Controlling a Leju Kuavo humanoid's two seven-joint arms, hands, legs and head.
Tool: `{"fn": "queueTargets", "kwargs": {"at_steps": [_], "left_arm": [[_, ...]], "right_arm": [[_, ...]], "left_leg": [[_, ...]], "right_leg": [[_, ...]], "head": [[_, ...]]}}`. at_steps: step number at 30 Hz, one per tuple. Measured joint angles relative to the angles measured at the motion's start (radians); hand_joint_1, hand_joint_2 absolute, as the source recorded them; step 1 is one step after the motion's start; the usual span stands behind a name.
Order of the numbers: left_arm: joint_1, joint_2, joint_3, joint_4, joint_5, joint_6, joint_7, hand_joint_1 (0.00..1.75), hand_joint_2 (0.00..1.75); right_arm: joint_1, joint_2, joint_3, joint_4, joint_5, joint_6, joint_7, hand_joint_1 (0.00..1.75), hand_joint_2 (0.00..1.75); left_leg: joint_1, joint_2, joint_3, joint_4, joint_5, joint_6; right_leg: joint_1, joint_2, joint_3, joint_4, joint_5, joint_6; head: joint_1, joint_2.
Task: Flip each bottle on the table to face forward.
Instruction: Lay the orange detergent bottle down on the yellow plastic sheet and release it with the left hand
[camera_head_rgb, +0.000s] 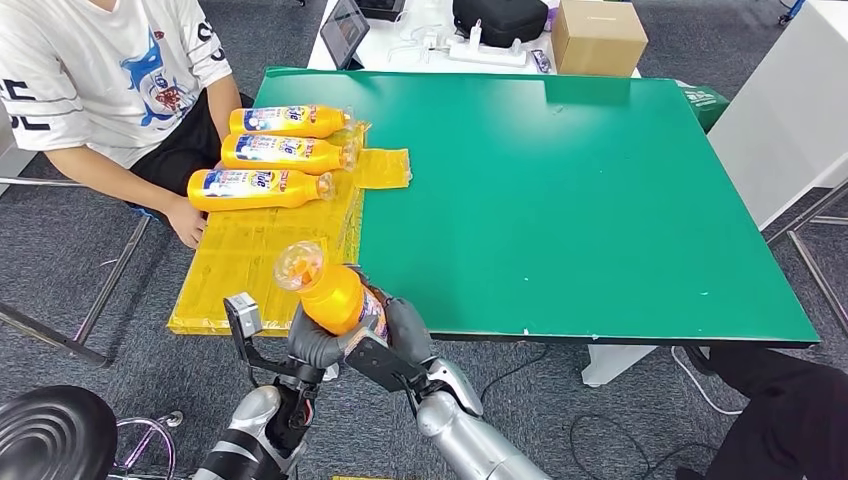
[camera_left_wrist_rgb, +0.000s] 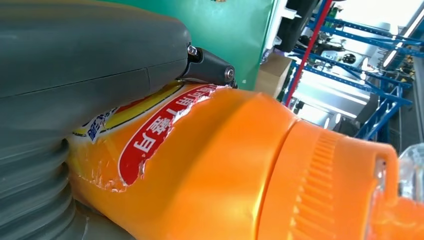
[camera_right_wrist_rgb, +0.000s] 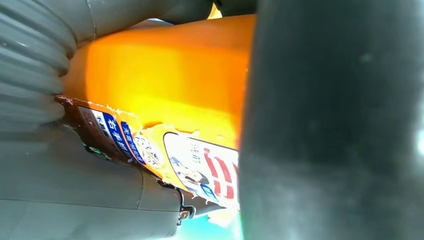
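At the table's near edge, beside the yellow mat (camera_head_rgb: 240, 262) where three orange bottles (camera_head_rgb: 262, 187) lie in a row by a seated person (camera_head_rgb: 100, 80), the left hand (camera_head_rgb: 312, 345) and right hand (camera_head_rgb: 395, 345) both grip a fourth orange bottle (camera_head_rgb: 330, 295), cap tilted up and away over the yellow mat.

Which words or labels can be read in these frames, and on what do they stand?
"Tide": labels of the three lying bottles, only partly sharp.
Held bottle, torn red label: Chinese characters, turned and partly torn off, not surely legible.
Held bottle's other label, right wrist view: small Chinese print, blurred.
Person's shirt: dark letters, cut off.
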Motion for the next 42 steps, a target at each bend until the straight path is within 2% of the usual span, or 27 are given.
{"fn": "queueTargets", "kwargs": {"at_steps": [2,4,6,11,14,19,22,27,29,32,35,37,39,42], "left_arm": [[0.001,0.000,0.001,-0.008,0.002,0.000,0.000,1.75,1.75],[0.002,0.000,0.002,-0.016,0.002,0.000,-0.001,1.75,1.75],[0.002,0.000,0.003,-0.026,-0.004,0.009,-0.003,1.75,1.75],[-0.004,-0.006,0.003,-0.065,-0.093,0.117,-0.029,1.75,1.75],[-0.022,-0.012,0.004,-0.084,-0.167,0.218,-0.061,1.75,1.75],[-0.083,-0.016,0.045,-0.092,-0.365,0.515,-0.144,1.75,1.75],[-0.126,-0.015,0.085,-0.080,-0.447,0.637,-0.173,1.75,1.75],[-0.188,-0.006,0.140,-0.024,-0.511,0.721,-0.188,1.75,1.75],[-0.210,-0.001,0.150,0.004,-0.568,0.782,-0.186,1.75,1.75],[-0.267,0.018,0.168,0.091,-0.752,0.895,-0.161,1.75,1.75],[-0.347,0.043,0.212,0.214,-1.086,0.935,-0.072,1.75,1.75],[-0.404,0.058,0.230,0.307,-1.298,0.937,0.015,1.75,1.75],[-0.454,0.073,0.226,0.399,-1.436,0.928,0.089,1.75,1.75],[-0.506,0.090,0.211,0.510,-1.519,0.870,0.156,1.75,1.75]], "right_arm": [[-0.002,0.000,0.000,0.000,0.001,-0.001,0.000,0.81,1.75],[-0.004,0.000,0.000,0.000,0.002,-0.005,0.001,0.00,0.87],[-0.007,0.001,0.000,0.000,0.004,-0.015,0.006,0.00,0.00],[-0.017,0.000,-0.004,-0.008,-0.019,-0.029,0.027,0.00,0.00],[-0.016,-0.005,-0.015,-0.030,-0.049,-0.017,0.030,0.00,0.00],[0.004,-0.026,-0.060,-0.142,-0.097,0.027,0.032,0.00,0.00],[0.019,-0.042,-0.086,-0.222,-0.115,0.039,0.028,0.00,0.00],[0.049,-0.058,-0.115,-0.341,-0.139,0.036,0.014,0.00,0.00],[0.065,-0.061,-0.125,-0.382,-0.161,0.013,-0.011,0.00,0.00],[0.105,-0.060,-0.148,-0.488,-0.228,-0.062,-0.068,0.00,0.00],[0.148,-0.058,-0.166,-0.642,-0.273,-0.168,-0.101,0.00,0.00],[0.167,-0.058,-0.168,-0.734,-0.278,-0.226,-0.105,0.00,0.87],[0.181,-0.058,-0.169,-0.805,-0.282,-0.268,-0.107,0.00,1.75],[0.200,-0.060,-0.169,-0.892,-0.309,-0.311,-0.108,0.00,1.75]], "left_leg": [[0.000,0.000,0.000,0.000,0.000,0.000],[0.000,0.000,0.000,0.000,0.000,0.000],[0.000,0.000,0.000,0.000,0.000,0.000],[0.000,0.000,0.000,0.000,0.000,0.000],[0.000,0.000,0.000,0.000,0.000,0.000],[0.000,0.000,0.000,0.000,0.000,0.000],[0.000,0.000,0.000,0.000,0.001,0.000],[0.000,0.000,0.000,0.000,0.001,-0.001],[0.000,-0.001,0.000,0.000,0.001,-0.001],[0.000,-0.001,-0.001,0.000,0.001,-0.001],[0.000,-0.001,-0.001,0.000,0.001,-0.001],[0.000,0.000,-0.001,0.000,0.001,-0.001],[0.000,0.000,-0.001,0.000,0.001,-0.001],[0.000,0.000,0.000,0.000,0.001,-0.001]], "right_leg": [[0.000,0.000,0.000,0.000,0.000,0.000],[0.000,0.000,0.000,0.000,0.000,0.000],[0.000,0.000,0.000,0.000,0.000,0.000],[0.000,0.000,0.000,0.000,0.000,0.000],[0.000,0.000,0.000,0.000,0.000,0.000],[0.000,0.000,0.000,0.000,0.000,0.000],[0.000,0.000,0.000,0.000,0.000,0.000],[0.000,0.000,0.000,0.000,0.000,0.000],[0.000,0.000,0.000,0.000,0.000,0.000],[0.000,0.000,0.000,0.000,0.000,0.000],[0.000,0.000,0.000,0.001,0.000,0.000],[0.000,0.000,0.000,0.001,0.000,0.000],[0.000,0.000,0.000,0.001,0.001,0.000],[0.000,0.000,0.000,0.001,0.001,0.000]], "head": [[0.000,0.000],[0.000,0.000],[0.000,0.000],[0.000,0.000],[0.000,0.000],[0.000,0.000],[0.000,0.000],[0.000,0.000],[0.000,0.000],[0.000,0.000],[0.000,0.000],[0.000,0.000],[0.000,0.000],[0.000,0.000]]}}
